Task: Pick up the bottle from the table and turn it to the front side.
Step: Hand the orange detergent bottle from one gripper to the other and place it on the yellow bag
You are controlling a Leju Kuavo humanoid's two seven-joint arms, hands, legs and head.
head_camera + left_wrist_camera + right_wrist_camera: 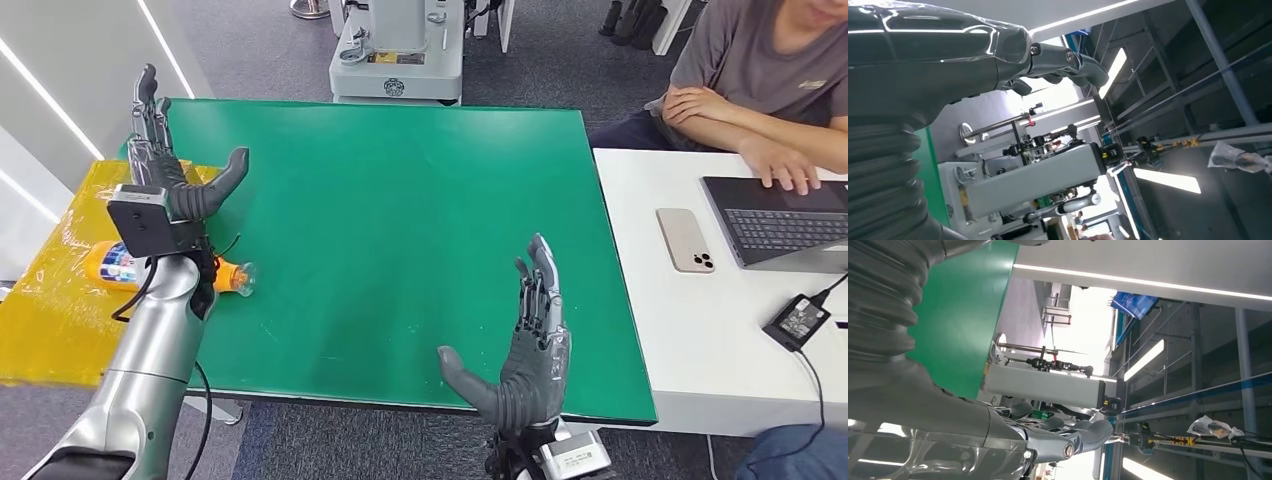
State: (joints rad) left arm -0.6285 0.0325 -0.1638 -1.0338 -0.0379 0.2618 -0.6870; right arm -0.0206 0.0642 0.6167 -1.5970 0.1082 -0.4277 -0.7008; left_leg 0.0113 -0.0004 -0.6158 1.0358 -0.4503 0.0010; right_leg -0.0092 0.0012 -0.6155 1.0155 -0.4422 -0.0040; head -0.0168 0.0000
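Observation:
An orange bottle [228, 277] lies on its side at the left edge of the green table [400, 200], partly over the yellow surface, its clear cap end pointing right. My left arm hides its middle. My left hand [175, 165] is raised above it, fingers spread and pointing up, holding nothing; the left wrist view shows this left hand [948, 55] against the ceiling. My right hand [520, 350] stands upright over the table's near edge, fingers apart and empty; the right wrist view has this right hand [973, 435] too.
A yellow plastic-covered surface [50, 310] adjoins the table's left side. On a white desk [690, 330] to the right lie a phone [686, 240], a laptop [780, 220] and a power adapter [797, 320]. A seated person [760, 70] rests hands there. A machine base [397, 60] stands behind.

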